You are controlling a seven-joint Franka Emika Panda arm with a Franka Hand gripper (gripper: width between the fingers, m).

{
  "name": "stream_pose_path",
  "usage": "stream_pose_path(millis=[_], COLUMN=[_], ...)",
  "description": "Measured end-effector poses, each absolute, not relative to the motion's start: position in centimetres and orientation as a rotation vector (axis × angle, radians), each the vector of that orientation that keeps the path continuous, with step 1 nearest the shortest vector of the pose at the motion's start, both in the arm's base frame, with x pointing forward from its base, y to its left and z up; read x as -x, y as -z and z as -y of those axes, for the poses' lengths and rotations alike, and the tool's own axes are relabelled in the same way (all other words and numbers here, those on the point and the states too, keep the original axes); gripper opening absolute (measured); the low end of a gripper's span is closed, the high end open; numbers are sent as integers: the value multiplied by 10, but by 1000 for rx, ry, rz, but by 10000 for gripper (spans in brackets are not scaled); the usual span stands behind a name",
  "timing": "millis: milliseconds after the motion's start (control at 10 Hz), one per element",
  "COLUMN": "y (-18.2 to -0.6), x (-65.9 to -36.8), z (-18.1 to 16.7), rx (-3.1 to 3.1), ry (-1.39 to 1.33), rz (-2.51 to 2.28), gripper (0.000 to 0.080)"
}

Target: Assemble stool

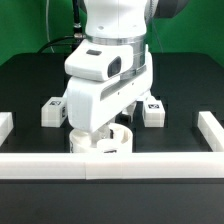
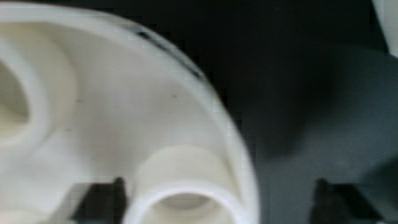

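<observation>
The white round stool seat lies on the black table just behind the front bar, partly hidden by the arm. In the wrist view the seat fills most of the picture, with a round socket at its rim. My gripper is open and low over that rim. One dark fingertip is over the inside of the seat, the other stands outside it over the table, apart from the rim. Two tagged white legs lie behind: one at the exterior view's left, one at its right. The third leg is hidden.
Long white bars edge the table at the front, at the exterior view's left and at its right. The arm's white body blocks the middle of the exterior view.
</observation>
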State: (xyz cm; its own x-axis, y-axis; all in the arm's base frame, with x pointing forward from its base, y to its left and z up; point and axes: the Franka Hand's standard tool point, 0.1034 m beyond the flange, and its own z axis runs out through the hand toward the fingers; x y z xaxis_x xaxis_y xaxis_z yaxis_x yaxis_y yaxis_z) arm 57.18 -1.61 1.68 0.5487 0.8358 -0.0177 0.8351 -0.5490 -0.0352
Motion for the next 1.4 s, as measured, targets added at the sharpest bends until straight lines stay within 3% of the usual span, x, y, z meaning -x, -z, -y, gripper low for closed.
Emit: stream_pose_path(millis=[100, 800, 1400], y=[-17, -17, -17], x=[-572, -572, -582], z=[16, 15, -71], rx=[2745, 2744, 2711], ry=[-50, -49, -12], rz=[1481, 1481, 1530], gripper=[318, 320, 320])
